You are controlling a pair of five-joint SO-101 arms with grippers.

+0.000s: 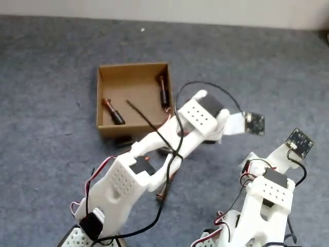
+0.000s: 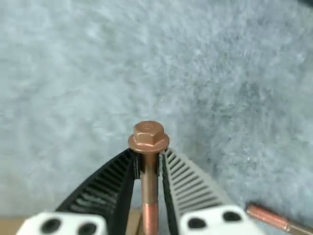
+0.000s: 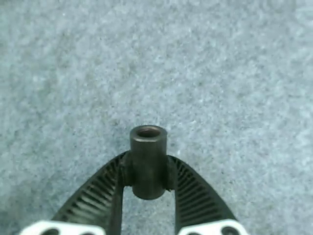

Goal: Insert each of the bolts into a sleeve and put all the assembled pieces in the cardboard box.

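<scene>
Grey felt-like carpet covers the desk (image 1: 56, 77), with a pale wall strip along its far edge. A cardboard box (image 1: 134, 90) sits open toward the far middle of the desk. It holds two assembled pieces, one (image 1: 112, 111) lying near its left wall and the other (image 1: 163, 90) along its right wall.

The left arm stretches from the near left corner past the front of the box. Its tool (image 2: 149, 155) is clamped on a copper bolt (image 2: 148, 138) just under the hex head (the shank runs back between the ribbed fingers). A loose bolt (image 2: 276, 221) lies on the carpet beside that tool.

The right arm stands at the near right. Its tool (image 3: 148, 159) pinches a dark sleeve (image 3: 148, 147) from both sides, bore end pointing away from the wrist, above bare carpet.
</scene>
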